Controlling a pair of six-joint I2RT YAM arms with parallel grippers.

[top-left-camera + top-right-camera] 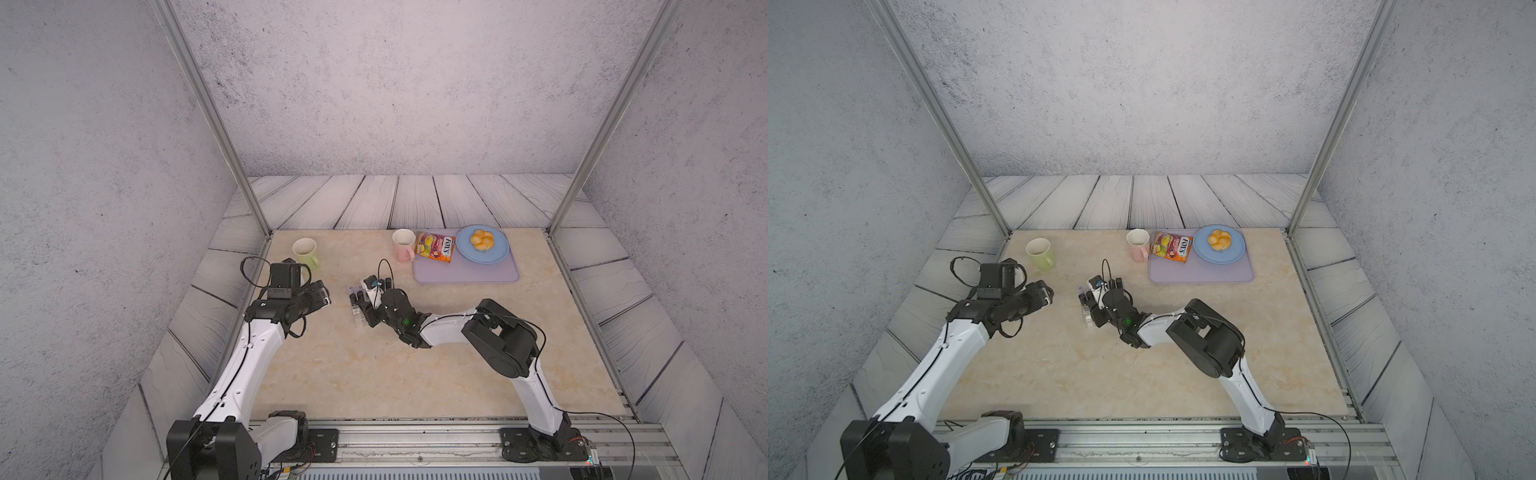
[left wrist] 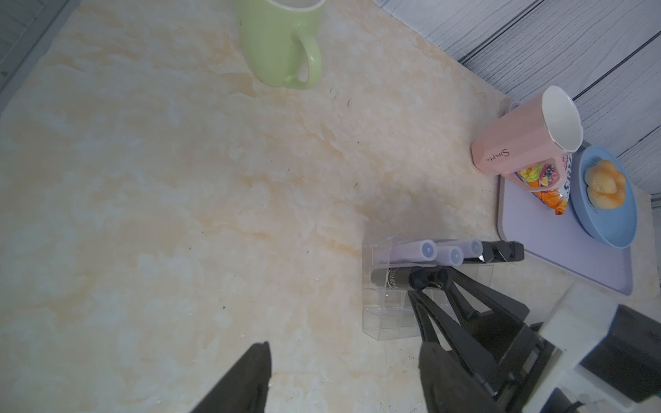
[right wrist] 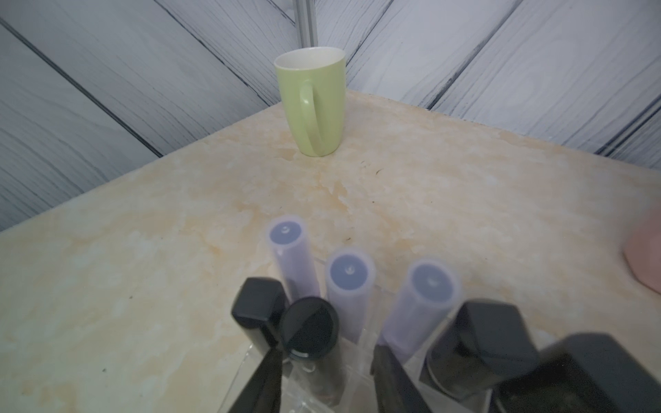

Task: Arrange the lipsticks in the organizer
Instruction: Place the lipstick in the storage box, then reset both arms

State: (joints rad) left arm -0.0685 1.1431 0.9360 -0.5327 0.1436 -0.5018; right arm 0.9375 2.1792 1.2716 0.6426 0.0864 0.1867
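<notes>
The lipsticks stand upright in the clear organizer (image 2: 379, 321), which sits mid-tabletop (image 1: 374, 374). Three lilac lipsticks (image 3: 348, 275) fill part of its row toward the green mug (image 3: 311, 107), with black ones beside and behind them. No tube lies loose on the tabletop in either top view, so the job looks close to done. The arm hides part of the grid, so I cannot count all eight.

A round-capped black lipstick (image 3: 309, 329) stands in a compartment between the jaws of the right gripper (image 3: 327, 350). These are parted, with a gap showing on one side, so I judge it set down and let go. The left gripper (image 2: 343, 361) hangs well aside, jaws wide and empty.
</notes>
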